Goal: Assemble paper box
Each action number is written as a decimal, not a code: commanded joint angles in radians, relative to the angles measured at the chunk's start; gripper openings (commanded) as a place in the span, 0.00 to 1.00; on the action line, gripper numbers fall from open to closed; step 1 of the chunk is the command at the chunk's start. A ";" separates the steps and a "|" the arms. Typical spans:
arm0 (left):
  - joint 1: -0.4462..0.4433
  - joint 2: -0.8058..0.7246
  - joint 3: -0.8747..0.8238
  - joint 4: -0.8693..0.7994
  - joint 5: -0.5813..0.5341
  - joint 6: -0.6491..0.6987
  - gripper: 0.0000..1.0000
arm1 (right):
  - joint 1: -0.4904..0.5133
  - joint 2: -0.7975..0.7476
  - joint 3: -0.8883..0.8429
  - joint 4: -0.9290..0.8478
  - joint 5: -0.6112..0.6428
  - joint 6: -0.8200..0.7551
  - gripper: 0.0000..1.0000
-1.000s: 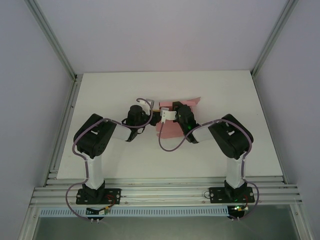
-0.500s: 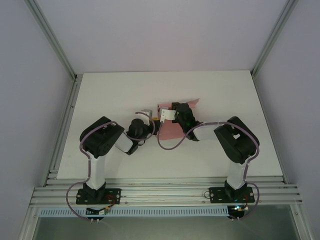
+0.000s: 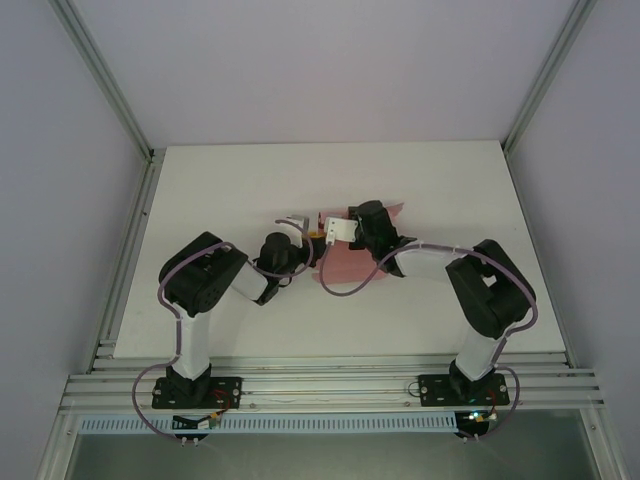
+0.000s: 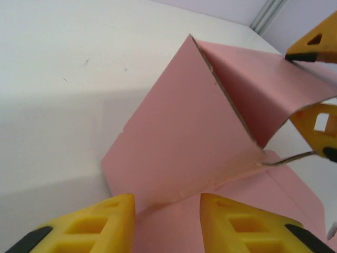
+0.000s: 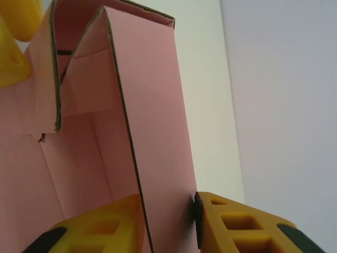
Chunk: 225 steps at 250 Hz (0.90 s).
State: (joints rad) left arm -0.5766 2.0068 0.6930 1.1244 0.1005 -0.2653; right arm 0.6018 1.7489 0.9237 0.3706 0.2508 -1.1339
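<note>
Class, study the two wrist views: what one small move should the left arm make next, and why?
Probably ease the left gripper forward and close on the near raised flap of the paper box. Its jaws stand open and empty just short of that flap, while the right gripper straddles the wall behind it with open jaws, so nothing grips the fold.

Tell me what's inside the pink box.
Inside the box, the right wrist view shows bare pink floor and a flap folded inward. The corner behind that flap is covered, so I can't tell what's there.
</note>
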 commanded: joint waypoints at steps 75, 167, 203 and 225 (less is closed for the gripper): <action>-0.011 0.017 0.105 -0.012 0.055 -0.033 0.44 | -0.005 0.044 0.034 -0.286 -0.080 0.095 0.20; -0.029 0.088 0.166 0.102 0.065 -0.154 0.40 | 0.044 0.055 -0.022 -0.254 -0.007 0.117 0.16; -0.032 0.038 0.104 0.117 0.105 -0.092 0.46 | 0.061 0.088 -0.091 -0.115 0.095 0.115 0.16; -0.028 0.001 0.063 0.077 0.105 -0.056 0.52 | 0.050 0.072 -0.084 -0.139 0.104 0.137 0.15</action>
State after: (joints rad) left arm -0.5808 2.0808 0.7998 1.1496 0.1417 -0.3630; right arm 0.6323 1.7569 0.9005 0.4160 0.3954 -1.0363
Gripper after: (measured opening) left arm 0.497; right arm 0.150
